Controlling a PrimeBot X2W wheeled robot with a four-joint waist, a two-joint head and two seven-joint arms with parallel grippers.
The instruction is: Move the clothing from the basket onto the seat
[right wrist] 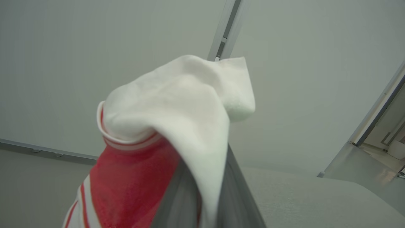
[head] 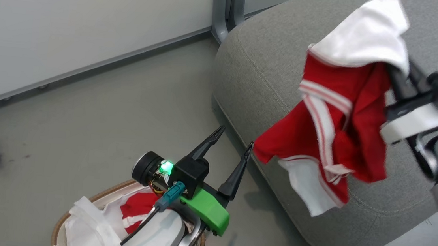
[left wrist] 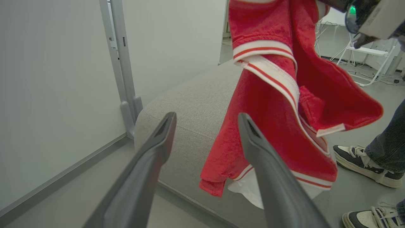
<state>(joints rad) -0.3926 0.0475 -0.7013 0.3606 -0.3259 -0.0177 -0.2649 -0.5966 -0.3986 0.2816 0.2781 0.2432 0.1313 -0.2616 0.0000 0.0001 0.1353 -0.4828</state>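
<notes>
Clothing [head: 338,121], bright red with white striped trim and white bands, hangs crumpled at the head view's upper right, over the grey seat [head: 264,63], clamped in the right fingers [right wrist: 235,193]. Red cloth [head: 138,207], probably another garment, lies in the basket [head: 60,220] at the bottom. The left fingers [left wrist: 152,155] stand apart, empty.

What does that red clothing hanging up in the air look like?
The red garment is soft, fuzzy-looking fabric with white stripe trim, wide white banded edges and a small white tag. It dangles crumpled in the air, one white band bunched on top. The right pincer is shut on its upper part. It hangs over the grey sofa; whether it touches the cushion cannot be told.
</notes>
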